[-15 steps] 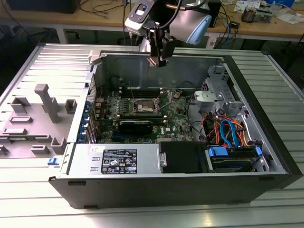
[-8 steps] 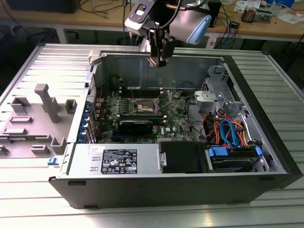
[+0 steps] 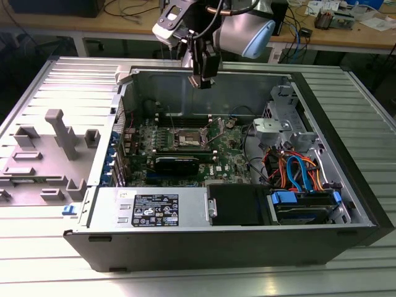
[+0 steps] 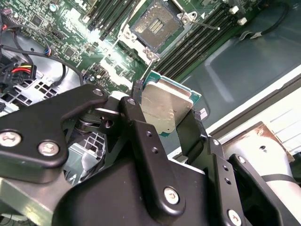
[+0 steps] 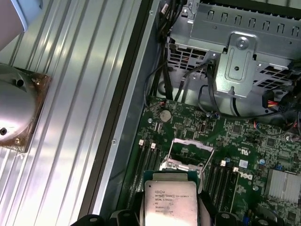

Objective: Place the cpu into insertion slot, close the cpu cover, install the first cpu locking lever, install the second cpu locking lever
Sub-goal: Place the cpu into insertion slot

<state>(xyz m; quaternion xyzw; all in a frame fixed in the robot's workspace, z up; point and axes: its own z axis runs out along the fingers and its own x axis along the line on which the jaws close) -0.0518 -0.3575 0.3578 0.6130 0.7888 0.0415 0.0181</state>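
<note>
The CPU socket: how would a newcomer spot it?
Inside the open computer case, find the green motherboard. Near its middle sits the socket: a small square with a silver rim and dark centre, unlike the long black block beside it.

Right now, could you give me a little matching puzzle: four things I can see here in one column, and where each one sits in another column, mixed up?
Things:
1. chip
2. socket
3. blue and orange cables
4. grey tray

Places:
A. outside the computer case, at the exterior view's left
B. clamped between the jaws
C. on the green board, uncovered and empty
D. inside the case, at the exterior view's right

Pairs: 1-B, 2-C, 3-D, 4-A
</note>
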